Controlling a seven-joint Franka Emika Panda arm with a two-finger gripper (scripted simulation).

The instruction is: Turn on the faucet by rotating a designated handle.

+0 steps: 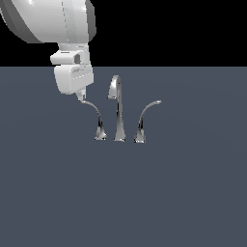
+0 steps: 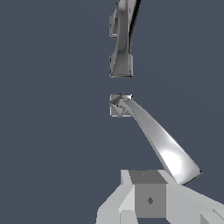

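The fingers (image 1: 82, 98), their spread impossible to tell, sit at the tip of the handle (image 1: 95, 116), approach apparently done, faucet (image 1: 117, 111) rotation apparently left.

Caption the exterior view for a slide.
Panda claw poised at the tip of the left-arching handle beside the spout.

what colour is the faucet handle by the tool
Shiny chrome silver, the handle reflecting bright highlights; clearest in the wrist view.
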